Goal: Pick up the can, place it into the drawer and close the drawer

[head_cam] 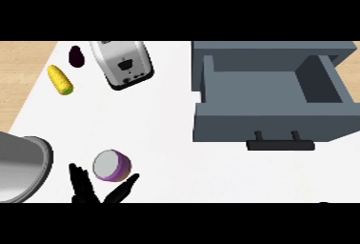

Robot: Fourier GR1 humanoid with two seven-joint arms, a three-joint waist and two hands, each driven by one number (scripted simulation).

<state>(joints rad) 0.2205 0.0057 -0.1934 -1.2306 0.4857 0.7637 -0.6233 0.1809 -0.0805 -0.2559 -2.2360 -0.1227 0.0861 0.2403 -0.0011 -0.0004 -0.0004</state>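
Now left hand (88,188) rests below the can (111,166), fingers (79,176) straight, released.

Your left hand (90,188) shows at the lower left edge of the head view, fingers straight and spread, pointing up the frame, with the thumb angled out to the right. Its forearm stays out of frame. Only a small dark tip of your right hand is in view, at the bottom edge, right of centre.
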